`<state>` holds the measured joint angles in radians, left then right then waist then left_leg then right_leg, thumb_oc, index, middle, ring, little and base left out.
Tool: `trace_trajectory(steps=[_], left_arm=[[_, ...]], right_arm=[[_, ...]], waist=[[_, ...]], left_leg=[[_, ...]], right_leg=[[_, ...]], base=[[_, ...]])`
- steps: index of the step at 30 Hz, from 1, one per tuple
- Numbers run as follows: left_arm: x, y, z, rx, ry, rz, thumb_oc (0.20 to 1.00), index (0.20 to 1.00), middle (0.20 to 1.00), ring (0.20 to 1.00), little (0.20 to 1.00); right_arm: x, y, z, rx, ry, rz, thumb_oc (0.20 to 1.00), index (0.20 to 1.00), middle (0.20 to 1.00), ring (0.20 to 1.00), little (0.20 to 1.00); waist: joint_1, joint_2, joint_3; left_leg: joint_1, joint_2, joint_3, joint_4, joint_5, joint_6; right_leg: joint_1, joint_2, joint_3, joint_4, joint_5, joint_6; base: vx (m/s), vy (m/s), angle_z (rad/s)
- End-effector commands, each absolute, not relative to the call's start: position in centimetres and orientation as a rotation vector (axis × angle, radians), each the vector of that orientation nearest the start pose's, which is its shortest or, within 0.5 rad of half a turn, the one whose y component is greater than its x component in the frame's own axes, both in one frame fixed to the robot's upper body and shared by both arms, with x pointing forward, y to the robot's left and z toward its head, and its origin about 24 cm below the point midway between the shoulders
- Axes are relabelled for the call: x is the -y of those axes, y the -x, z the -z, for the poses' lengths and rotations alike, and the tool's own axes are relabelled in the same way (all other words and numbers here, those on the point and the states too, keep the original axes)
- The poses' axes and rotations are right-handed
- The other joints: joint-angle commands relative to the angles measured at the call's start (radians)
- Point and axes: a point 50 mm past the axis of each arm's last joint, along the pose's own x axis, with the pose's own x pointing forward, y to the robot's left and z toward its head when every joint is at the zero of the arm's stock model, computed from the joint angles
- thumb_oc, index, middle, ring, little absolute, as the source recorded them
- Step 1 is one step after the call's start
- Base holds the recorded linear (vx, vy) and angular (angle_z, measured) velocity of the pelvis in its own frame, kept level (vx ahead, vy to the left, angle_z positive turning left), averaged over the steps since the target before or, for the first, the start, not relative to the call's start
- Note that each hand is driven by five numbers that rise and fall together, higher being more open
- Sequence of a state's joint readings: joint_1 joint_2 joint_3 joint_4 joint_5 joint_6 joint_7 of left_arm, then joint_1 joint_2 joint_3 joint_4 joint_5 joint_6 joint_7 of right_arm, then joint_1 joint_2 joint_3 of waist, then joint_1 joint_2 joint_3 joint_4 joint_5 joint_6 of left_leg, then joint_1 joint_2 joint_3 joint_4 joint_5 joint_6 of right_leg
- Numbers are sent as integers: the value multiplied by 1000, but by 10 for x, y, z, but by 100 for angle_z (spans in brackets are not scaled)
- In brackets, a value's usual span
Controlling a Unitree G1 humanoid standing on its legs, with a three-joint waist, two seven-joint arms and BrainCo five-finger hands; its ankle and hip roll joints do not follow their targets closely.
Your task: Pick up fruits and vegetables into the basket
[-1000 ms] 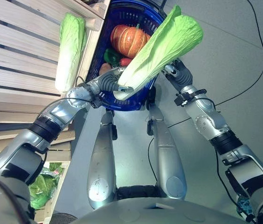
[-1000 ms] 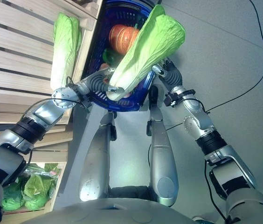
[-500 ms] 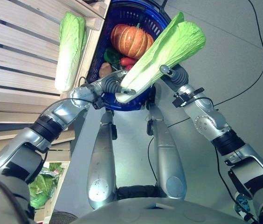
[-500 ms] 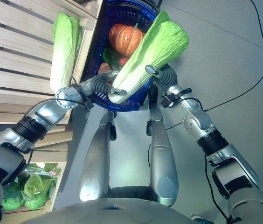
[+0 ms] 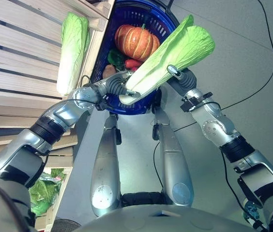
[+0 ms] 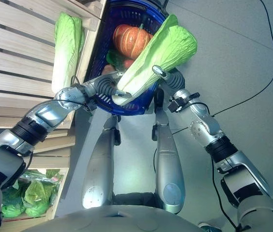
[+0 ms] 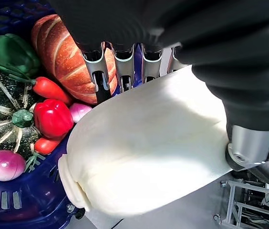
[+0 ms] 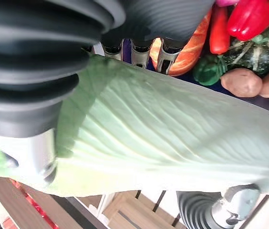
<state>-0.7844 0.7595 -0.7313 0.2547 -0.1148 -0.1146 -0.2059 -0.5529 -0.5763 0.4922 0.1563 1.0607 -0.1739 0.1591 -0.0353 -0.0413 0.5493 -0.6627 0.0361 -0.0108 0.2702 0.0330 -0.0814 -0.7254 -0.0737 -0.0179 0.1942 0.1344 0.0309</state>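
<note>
A long napa cabbage (image 5: 175, 53) hangs slanted over the near rim of the blue basket (image 5: 127, 105), held by both hands. My left hand (image 5: 114, 87) is shut on its white base (image 7: 149, 152), fingers (image 7: 96, 71) behind it and thumb in front. My right hand (image 5: 182, 79) is closing on the leafy middle (image 8: 163, 138), with the thumb over the front. In the basket lie an orange pumpkin (image 5: 136, 41), a green pepper (image 7: 13, 55), red peppers (image 7: 53, 117), a dark green squash (image 7: 1, 119) and a red onion (image 7: 5, 164).
A second napa cabbage (image 5: 73, 48) lies on the wooden slatted shelf (image 5: 15, 53) to the left of the basket. Leafy greens (image 5: 42, 191) sit in a lower crate at the bottom left. Grey floor (image 5: 233, 58) spreads to the right.
The cabbage's leafy end has tipped a little lower and to the right. My right hand's thumb has come round onto its front. The left hand has barely moved.
</note>
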Motion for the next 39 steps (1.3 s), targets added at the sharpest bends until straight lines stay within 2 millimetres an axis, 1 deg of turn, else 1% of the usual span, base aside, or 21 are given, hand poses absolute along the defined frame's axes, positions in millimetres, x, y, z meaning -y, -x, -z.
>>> trace_trajectory(steps=[1, 5, 6, 7, 8, 14, 17, 23, 24, 29, 32, 34, 39], left_arm=[[-118, -326, -147, 285, -973, 786, 200, 200, 200, 200, 200], [-118, -326, -147, 293, -972, 774, 200, 200, 200, 200, 200], [-119, -327, -148, 300, -970, 765, 322, 322, 322, 322, 322], [-118, -327, -148, 310, -961, 756, 542, 542, 542, 542, 542], [-118, -327, -148, 312, -950, 750, 1000, 1000, 1000, 1000, 1000], [-118, -326, -145, 317, -921, 739, 1000, 1000, 1000, 1000, 1000], [-118, -325, -147, 330, -885, 723, 1000, 1000, 1000, 1000, 1000], [-123, -325, -155, 416, -573, 564, 1000, 1000, 1000, 1000, 1000], [-127, -325, -158, 454, -453, 492, 1000, 1000, 1000, 1000, 1000], [-141, -326, -161, 513, -174, 301, 1000, 1000, 1000, 1000, 1000], [-151, -326, -166, 543, -92, 211, 1000, 1000, 1000, 1000, 1000], [-156, -327, -169, 561, -70, 163, 1000, 1000, 1000, 1000, 1000], [-176, -328, -177, 596, -18, 24, 1000, 1000, 1000, 1000, 1000]], right_arm=[[106, -302, -192, 431, -378, -817, 200, 200, 200, 200, 200], [106, -302, -190, 430, -377, -820, 200, 200, 200, 200, 200], [106, -303, -189, 429, -377, -820, 200, 200, 200, 200, 200], [107, -303, -189, 429, -378, -820, 200, 200, 200, 200, 200], [107, -302, -189, 430, -378, -821, 200, 200, 200, 200, 200], [106, -302, -186, 432, -380, -816, 200, 200, 200, 200, 200], [106, -302, -187, 434, -381, -813, 200, 200, 200, 200, 200], [106, -301, -185, 437, -386, -800, 200, 200, 200, 200, 200], [106, -301, -183, 439, -389, -794, 200, 200, 200, 200, 200], [102, -302, -180, 444, -397, -774, 200, 200, 200, 200, 200], [103, -303, -182, 447, -394, -760, 200, 200, 200, 200, 200], [102, -303, -183, 446, -392, -752, 200, 200, 200, 200, 200], [108, -304, -184, 451, -377, -722, 200, 200, 200, 200, 200]], waist=[[-8, 16, -29], [-8, 16, -29], [-7, 16, -29], [-7, 16, -29], [-7, 15, -29], [-4, 13, -29], [-3, 13, -29], [2, 11, -29], [4, 9, -29], [13, 4, -29], [16, 3, -29], [17, 4, -29], [16, 7, -29]], left_leg=[[12, -33, 41, -81, 22, 23], [13, -34, 41, -82, 22, 23], [15, -34, 40, -83, 22, 23], [16, -35, 40, -83, 22, 23], [15, -35, 40, -83, 22, 23], [19, -38, 36, -87, 22, 23], [21, -38, 36, -88, 22, 24], [22, -41, 32, -90, 23, 25], [23, -42, 30, -91, 23, 25], [24, -49, 19, -87, 21, 25], [21, -54, 14, -83, 21, 26], [24, -56, 11, -80, 20, 24], [25, -57, 9, -71, 17, 23]], right_leg=[[64, 38, -70, 59, -105, 62], [65, 38, -71, 58, -104, 63], [67, 37, -72, 57, -104, 63], [68, 37, -72, 56, -104, 63], [68, 36, -72, 56, -104, 63], [73, 36, -76, 52, -104, 64], [74, 36, -77, 51, -105, 65], [76, 37, -77, 50, -105, 63], [77, 38, -77, 50, -105, 64], [78, 41, -80, 56, -111, 60], [77, 44, -82, 62, -117, 55], [81, 45, -82, 65, -120, 53], [84, 45, -82, 76, -132, 45]], base=[[0, 0, 0], [0, 0, 0], [0, 0, 0], [0, 0, 0], [0, 0, 0], [0, 0, 0], [0, 0, 0], [0, 0, 0], [0, 0, 0], [-7, -25, 5], [-3, -3, 1], [0, 0, 0], [0, 0, 0]])
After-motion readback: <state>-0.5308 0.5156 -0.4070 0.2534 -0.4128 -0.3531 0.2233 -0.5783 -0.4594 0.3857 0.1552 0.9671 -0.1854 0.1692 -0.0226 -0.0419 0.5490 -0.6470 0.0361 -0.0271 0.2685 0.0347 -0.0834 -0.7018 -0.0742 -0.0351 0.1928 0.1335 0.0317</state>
